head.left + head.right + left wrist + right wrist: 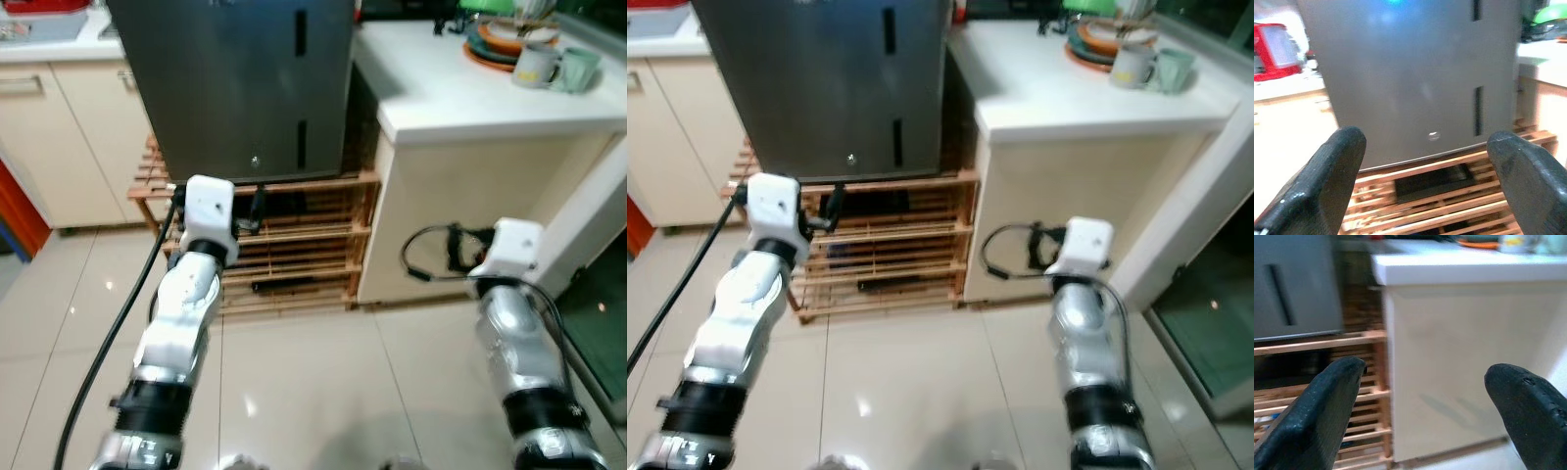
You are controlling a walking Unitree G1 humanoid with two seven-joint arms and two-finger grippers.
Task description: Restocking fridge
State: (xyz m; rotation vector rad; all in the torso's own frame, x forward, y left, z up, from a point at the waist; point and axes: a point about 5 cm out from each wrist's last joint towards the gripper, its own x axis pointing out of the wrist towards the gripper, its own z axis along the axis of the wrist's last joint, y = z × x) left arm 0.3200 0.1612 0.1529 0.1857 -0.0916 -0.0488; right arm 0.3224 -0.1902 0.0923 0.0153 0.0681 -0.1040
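A small grey fridge (235, 88) stands with its door shut on a slatted wooden rack (304, 245). Two dark vertical handle slots (301, 34) run near the door's right edge. My left gripper (1425, 142) is held out in front of the fridge's lower part, open, its fingers (1337, 161) wide apart with nothing between them. My right gripper (1422, 372) is also open and empty. It faces the cream side panel of the counter (1459, 357) to the right of the fridge. Both silver arms reach forward over the floor.
A white counter (460, 88) at the right carries stacked plates (495, 41) and two mugs (537, 64). Cream cabinets (88, 137) stand left of the fridge, with a red container (1276, 51) on their top. Glossy floor tiles (323, 382) lie ahead; a dark glass panel (602, 313) is at far right.
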